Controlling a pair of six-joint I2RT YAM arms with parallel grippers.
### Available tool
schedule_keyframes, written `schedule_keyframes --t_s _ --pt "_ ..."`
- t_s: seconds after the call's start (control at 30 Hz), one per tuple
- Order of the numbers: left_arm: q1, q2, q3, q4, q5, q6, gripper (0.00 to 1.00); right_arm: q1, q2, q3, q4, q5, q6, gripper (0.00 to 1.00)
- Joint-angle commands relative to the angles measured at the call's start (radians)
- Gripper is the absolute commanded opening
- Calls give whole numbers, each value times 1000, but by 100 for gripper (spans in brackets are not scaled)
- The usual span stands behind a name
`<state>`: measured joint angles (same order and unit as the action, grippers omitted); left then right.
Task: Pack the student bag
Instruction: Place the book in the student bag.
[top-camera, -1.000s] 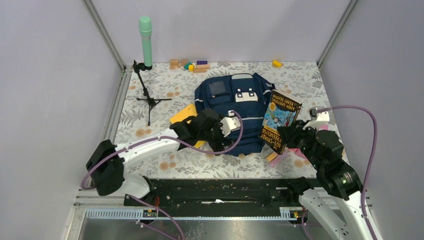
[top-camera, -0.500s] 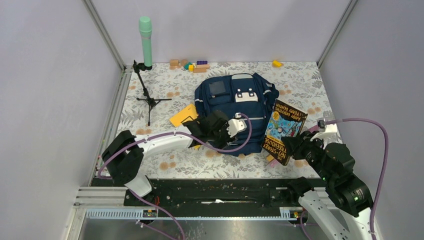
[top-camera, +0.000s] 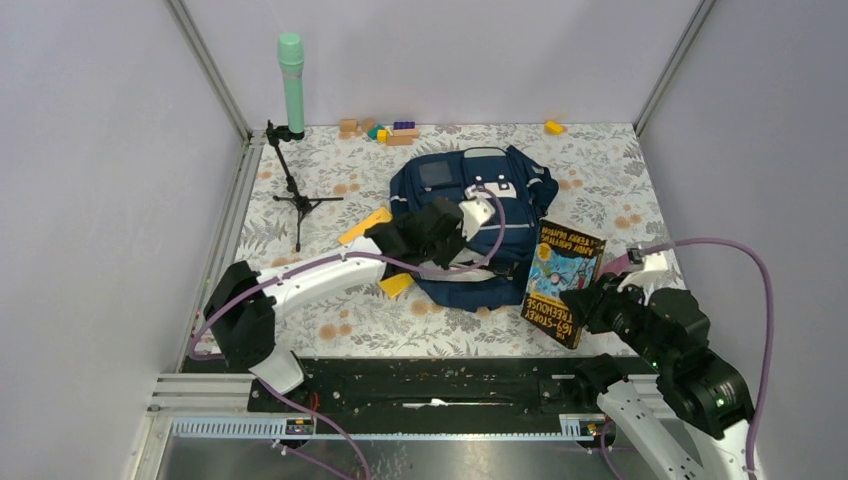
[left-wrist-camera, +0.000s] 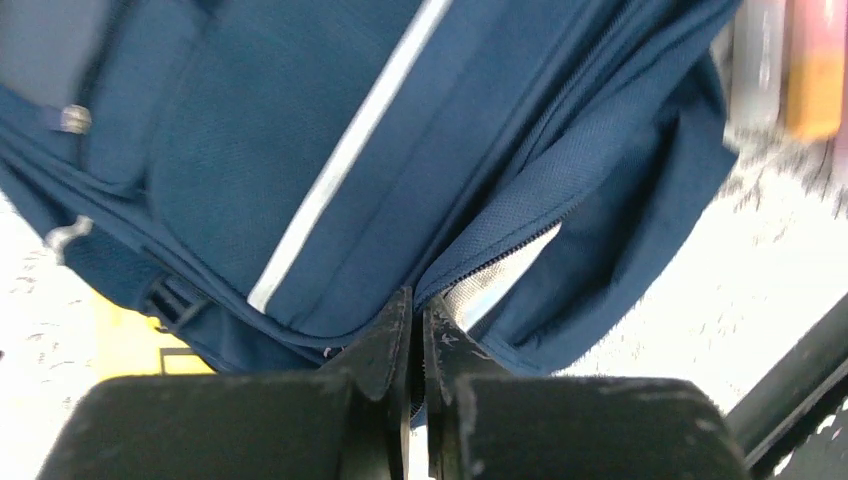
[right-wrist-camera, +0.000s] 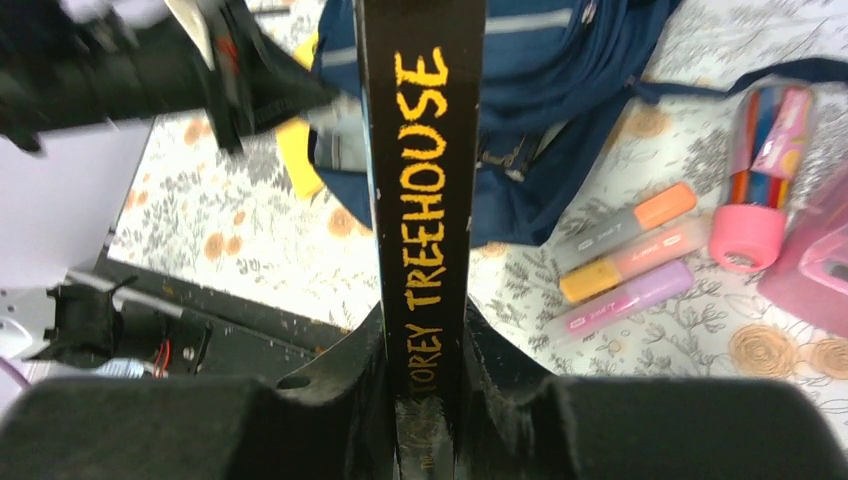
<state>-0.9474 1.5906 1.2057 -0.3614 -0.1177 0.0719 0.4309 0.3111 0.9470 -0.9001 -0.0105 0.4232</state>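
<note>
The student bag (top-camera: 500, 195) lies in the middle of the floral table, navy with pale stripes. My left gripper (top-camera: 470, 252) hovers over its near part. In the left wrist view the left gripper (left-wrist-camera: 415, 318) is shut on the bag's (left-wrist-camera: 330, 150) blue edge beside the zip, where pale lining (left-wrist-camera: 495, 285) shows in the gap. My right gripper (top-camera: 588, 300) is shut on a black book (top-camera: 562, 280), held upright just right of the bag. In the right wrist view the right gripper (right-wrist-camera: 423, 345) grips the book's spine (right-wrist-camera: 425, 150), lettered in yellow.
Highlighters (right-wrist-camera: 625, 225), a pink-capped pen bundle (right-wrist-camera: 765, 150) and a pink case (right-wrist-camera: 815, 260) lie right of the bag. A yellow flat item (top-camera: 365, 225) lies left of it. A tripod with a green tube (top-camera: 291, 80) stands back left, coloured blocks (top-camera: 385, 130) along the back wall.
My left gripper has closed on the bag's edge and moved back, lifting the near fabric. The right arm has drawn the book nearer and lower.
</note>
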Motion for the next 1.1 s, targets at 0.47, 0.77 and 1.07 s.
schedule_keyframes --t_s 0.47,0.77,1.07 --pt "172 -170 205 118 -12 -242 0 82 280 -229 456 -527 191 0" --pt "203 -228 178 146 149 -286 0 260 534 -349 883 -347 361 0" --pt "204 -304 99 164 225 -303 0 259 759 -352 1243 -157 441 0"
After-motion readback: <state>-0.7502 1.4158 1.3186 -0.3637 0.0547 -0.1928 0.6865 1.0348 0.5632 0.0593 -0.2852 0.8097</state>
